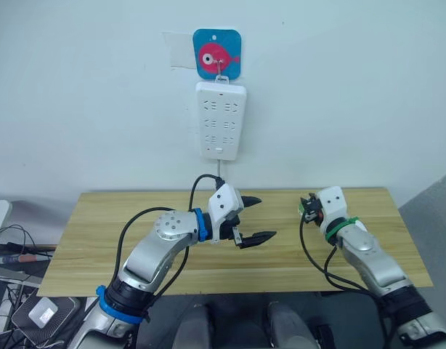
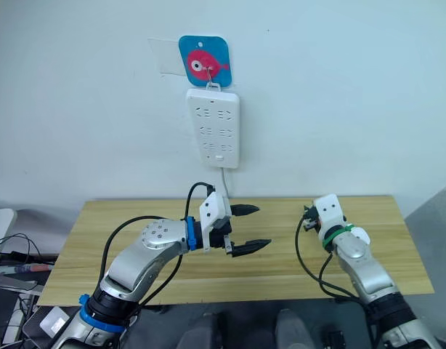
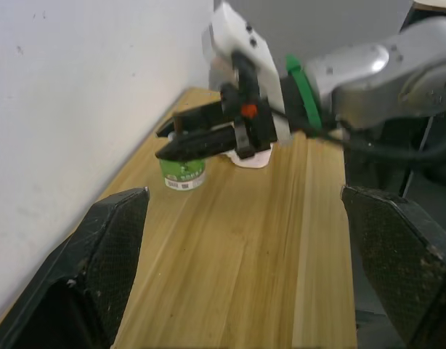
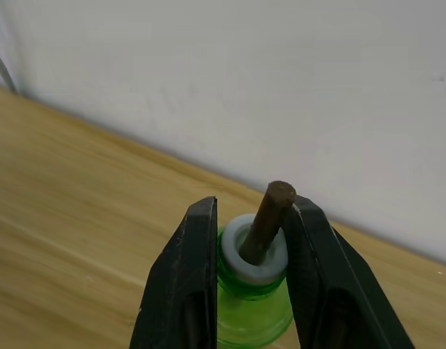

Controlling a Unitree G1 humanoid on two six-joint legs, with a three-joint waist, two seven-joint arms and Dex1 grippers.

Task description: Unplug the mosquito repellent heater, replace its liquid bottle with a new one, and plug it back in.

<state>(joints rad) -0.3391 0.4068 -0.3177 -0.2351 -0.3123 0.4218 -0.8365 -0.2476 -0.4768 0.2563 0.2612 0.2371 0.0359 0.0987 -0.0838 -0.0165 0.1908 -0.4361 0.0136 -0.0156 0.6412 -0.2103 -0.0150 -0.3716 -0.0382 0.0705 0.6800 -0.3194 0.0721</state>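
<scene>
Gripping a green liquid bottle [image 4: 253,305] by its neck, right gripper [image 4: 248,240] sits closed around it on wooden table [image 1: 99,240]; left gripper [image 1: 256,218] hovers wide open, empty.

green liquid bottle [image 4: 253,304] | upright on table | brown wick up | between fingers [image 4: 181,291]

Wall: white power strip [image 2: 213,128] hangs upright from a hook on a blue square plaque with a red fish [image 2: 204,63]; its cable drops toward the table's far edge.
Table [image 2: 281,269]: light wood, far edge against the wall.
Left gripper [image 2: 246,228]: over the table's middle, black fingers spread wide apart, nothing between them.
Right gripper [image 2: 308,217]: near the far right part of the table, pointing toward the wall; fingers partly hidden behind the white wrist housing.
Left of the table: tangled cables [image 2: 9,251].
</scene>
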